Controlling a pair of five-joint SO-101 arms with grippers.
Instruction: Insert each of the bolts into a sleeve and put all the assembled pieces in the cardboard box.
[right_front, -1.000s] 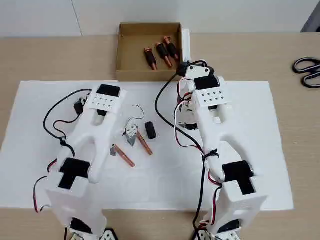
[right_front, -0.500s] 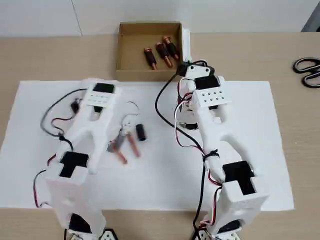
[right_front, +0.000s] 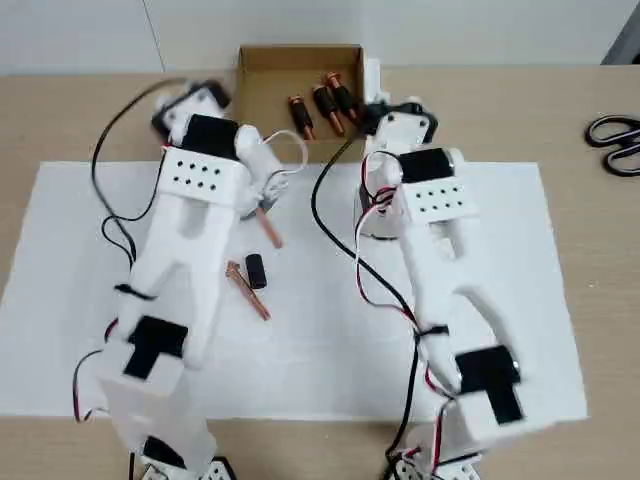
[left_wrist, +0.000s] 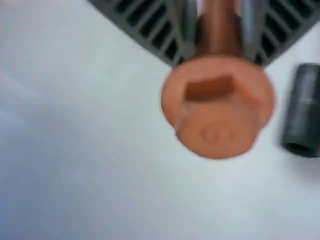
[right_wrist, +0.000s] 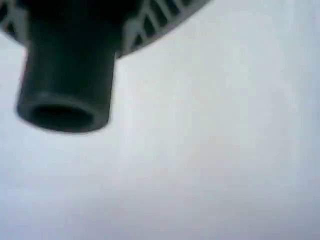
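The left gripper is clamped on a bolt, which slants down-right, left of centre in the high view. The right gripper grips a sleeve, bore open, apparently right of the bolt. Their axes need aligning. The box sits top centre.

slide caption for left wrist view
Left gripper clamps a copper bolt, head toward the camera; a black sleeve lies on the white sheet.

The bolt is copper-orange, the sleeve black, the cardboard box brown, the sheet white, the table tan.
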